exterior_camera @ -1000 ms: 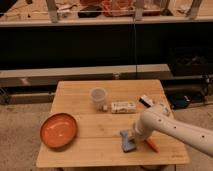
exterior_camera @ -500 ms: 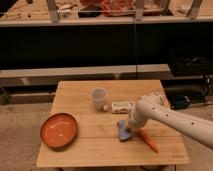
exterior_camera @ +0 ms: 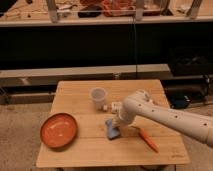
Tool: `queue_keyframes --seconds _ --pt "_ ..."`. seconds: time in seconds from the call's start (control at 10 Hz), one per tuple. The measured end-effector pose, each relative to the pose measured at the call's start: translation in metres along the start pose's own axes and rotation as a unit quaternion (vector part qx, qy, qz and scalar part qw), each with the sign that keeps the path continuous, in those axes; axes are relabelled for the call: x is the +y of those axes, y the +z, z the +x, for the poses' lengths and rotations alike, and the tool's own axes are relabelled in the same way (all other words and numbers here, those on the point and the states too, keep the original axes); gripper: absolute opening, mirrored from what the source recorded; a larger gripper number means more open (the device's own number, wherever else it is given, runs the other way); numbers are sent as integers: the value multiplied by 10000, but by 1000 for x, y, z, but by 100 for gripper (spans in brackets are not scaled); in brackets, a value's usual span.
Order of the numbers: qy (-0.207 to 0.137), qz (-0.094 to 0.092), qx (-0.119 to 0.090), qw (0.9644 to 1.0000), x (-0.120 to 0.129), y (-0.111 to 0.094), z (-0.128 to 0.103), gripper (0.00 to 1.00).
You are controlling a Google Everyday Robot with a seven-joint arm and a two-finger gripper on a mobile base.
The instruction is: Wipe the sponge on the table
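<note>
So the gripper (exterior_camera: 117, 123) is down low over the middle of the table (exterior_camera: 75, 156), right on top of the sponge (exterior_camera: 112, 132), and it's closed, pinching the blue pad, though the wrist end just blends into it from this angle. The sponge lies flat on the wood, a bit in front of centre, its far end tucked under the gripper and its near end sticking out toward the front edge. The white arm (exterior_camera: 170, 116) comes in from the right, slanting down across the right half of the table. Just right of the sponge, near but not touching it, an orange carrot-looking thing (exterior_camera: 149, 140) lies at an angle. Behind the gripper there's a white packet (exterior_camera: 115, 106), and just left of that a clear cup (exterior_camera: 98, 97) stands upright. Over on the front left sits an orange bowl (exterior_camera: 58, 131), well apart from the sponge. Behind the table runs a long grey shelf (exterior_camera: 60, 75), with a cluttered shelf (exterior_camera: 30, 21) higher up.
</note>
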Motion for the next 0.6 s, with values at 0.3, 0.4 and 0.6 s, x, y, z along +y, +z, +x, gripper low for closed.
queue_keyframes --seconds 0.3,0.4,0.6 --pt "-400 69 -101 9991 -32 9 -10 0" --pt "-562 82 -150 9983 -43 11 -19 0" --pt "-834 78 -293 9961 -52 15 -45 0"
